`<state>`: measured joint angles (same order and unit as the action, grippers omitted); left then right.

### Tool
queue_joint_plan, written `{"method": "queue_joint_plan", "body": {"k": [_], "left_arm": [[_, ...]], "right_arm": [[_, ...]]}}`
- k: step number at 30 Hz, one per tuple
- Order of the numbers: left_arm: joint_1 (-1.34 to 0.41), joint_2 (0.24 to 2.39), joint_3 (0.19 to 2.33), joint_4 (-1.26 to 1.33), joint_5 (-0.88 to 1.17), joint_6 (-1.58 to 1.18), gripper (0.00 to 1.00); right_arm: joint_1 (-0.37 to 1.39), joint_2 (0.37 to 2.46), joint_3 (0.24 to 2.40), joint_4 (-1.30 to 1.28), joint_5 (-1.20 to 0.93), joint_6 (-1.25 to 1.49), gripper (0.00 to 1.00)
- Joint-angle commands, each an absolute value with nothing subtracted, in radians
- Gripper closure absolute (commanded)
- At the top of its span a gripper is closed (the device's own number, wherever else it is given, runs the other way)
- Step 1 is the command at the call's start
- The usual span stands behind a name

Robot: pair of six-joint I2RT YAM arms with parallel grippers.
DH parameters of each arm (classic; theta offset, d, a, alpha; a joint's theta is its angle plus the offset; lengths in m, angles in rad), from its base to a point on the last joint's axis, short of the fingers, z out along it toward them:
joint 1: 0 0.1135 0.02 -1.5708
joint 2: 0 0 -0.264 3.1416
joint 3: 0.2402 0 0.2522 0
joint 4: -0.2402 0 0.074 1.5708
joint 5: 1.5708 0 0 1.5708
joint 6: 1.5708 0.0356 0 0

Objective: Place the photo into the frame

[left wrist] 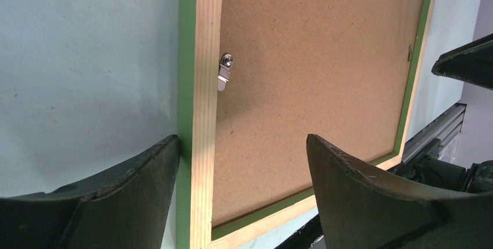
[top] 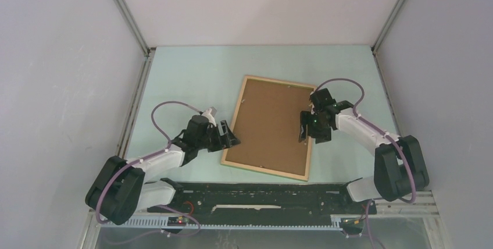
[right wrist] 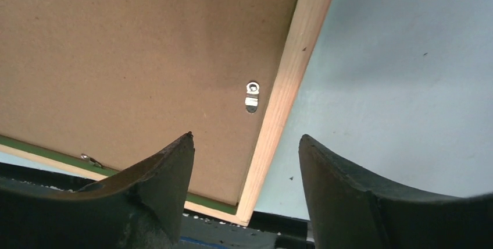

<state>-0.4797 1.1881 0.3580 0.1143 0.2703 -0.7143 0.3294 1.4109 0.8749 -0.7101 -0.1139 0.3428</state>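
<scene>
The frame (top: 279, 81) lies flat on the pale table, natural wood face up, with a plain brown board (top: 270, 124) seated inside it. The photo is hidden. My left gripper (top: 231, 138) is open and straddles the frame's left rail (left wrist: 208, 86) near the near-left corner; the left wrist view shows its jaws (left wrist: 242, 139) apart. My right gripper (top: 304, 130) is open over the right rail (right wrist: 290, 74), its jaws (right wrist: 244, 137) apart, one finger over the board (right wrist: 145, 51). Neither holds anything.
Small metal turn clips sit on the board, one by the left rail (left wrist: 225, 70) and one by the right rail (right wrist: 252, 95). A black strip (top: 261, 196) runs along the near table edge. Grey walls enclose the table on three sides.
</scene>
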Motion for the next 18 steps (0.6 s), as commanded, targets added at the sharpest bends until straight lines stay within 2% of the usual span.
{"method": "queue_joint_plan", "body": {"k": [1,2,4,15,16,18], "left_arm": [[-0.488,1.194,0.336,0.162,0.287,-0.69,0.18],[-0.488,1.189,0.334,0.164,0.285,-0.69,0.18],[-0.488,1.186,0.331,0.166,0.283,-0.692,0.18],[-0.488,1.187,0.332,0.166,0.282,-0.693,0.18],[-0.488,1.188,0.332,0.167,0.281,-0.694,0.18],[-0.488,1.19,0.332,0.166,0.283,-0.694,0.18]], "right_arm": [[0.365,1.422,0.877,-0.714,-0.097,0.357,0.34],[0.365,1.431,0.873,-0.707,-0.101,0.363,0.41],[0.364,1.446,0.865,-0.683,-0.109,0.364,0.47],[0.366,1.515,0.866,-0.66,0.0,0.378,0.4],[0.362,1.522,0.867,-0.653,0.0,0.376,0.41],[0.351,1.538,0.867,-0.636,-0.01,0.376,0.5]]}}
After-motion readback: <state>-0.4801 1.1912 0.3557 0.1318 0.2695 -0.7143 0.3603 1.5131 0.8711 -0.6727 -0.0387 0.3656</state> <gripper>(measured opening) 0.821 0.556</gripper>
